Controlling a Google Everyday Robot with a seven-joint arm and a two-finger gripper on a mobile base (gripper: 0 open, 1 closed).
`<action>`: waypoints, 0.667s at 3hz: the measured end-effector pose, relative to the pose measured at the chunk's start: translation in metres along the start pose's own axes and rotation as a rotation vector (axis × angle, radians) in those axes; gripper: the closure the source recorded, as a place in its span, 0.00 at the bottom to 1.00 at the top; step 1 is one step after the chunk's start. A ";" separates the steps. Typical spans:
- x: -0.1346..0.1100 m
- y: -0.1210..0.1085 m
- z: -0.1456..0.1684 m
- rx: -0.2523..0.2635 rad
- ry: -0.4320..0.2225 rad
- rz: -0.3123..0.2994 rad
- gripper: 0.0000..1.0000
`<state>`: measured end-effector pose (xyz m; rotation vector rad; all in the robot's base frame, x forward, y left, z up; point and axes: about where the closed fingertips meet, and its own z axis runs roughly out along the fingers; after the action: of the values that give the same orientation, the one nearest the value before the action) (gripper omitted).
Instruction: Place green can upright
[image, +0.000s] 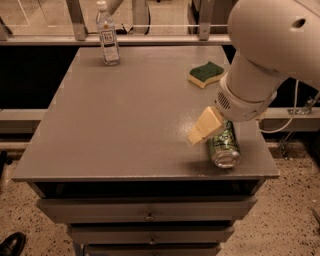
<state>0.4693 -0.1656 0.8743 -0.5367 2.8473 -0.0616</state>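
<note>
The green can (224, 146) lies on its side near the front right corner of the grey table (125, 115), its silver end facing the front edge. My gripper (201, 131) hangs from the large white arm above the can's far half, low over the table. One cream-coloured finger (205, 126) shows, angled down to the left beside the can. The can's far end is hidden behind the arm.
A green-and-yellow sponge (206, 73) lies at the back right of the table. A clear plastic water bottle (108, 35) stands at the back left. Drawers (147, 212) sit under the tabletop. A railing runs behind the table.
</note>
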 end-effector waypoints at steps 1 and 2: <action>-0.007 0.006 0.012 0.011 -0.002 0.063 0.00; -0.016 0.008 0.024 0.036 0.007 0.107 0.00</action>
<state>0.4874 -0.1524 0.8537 -0.3769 2.8705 -0.0963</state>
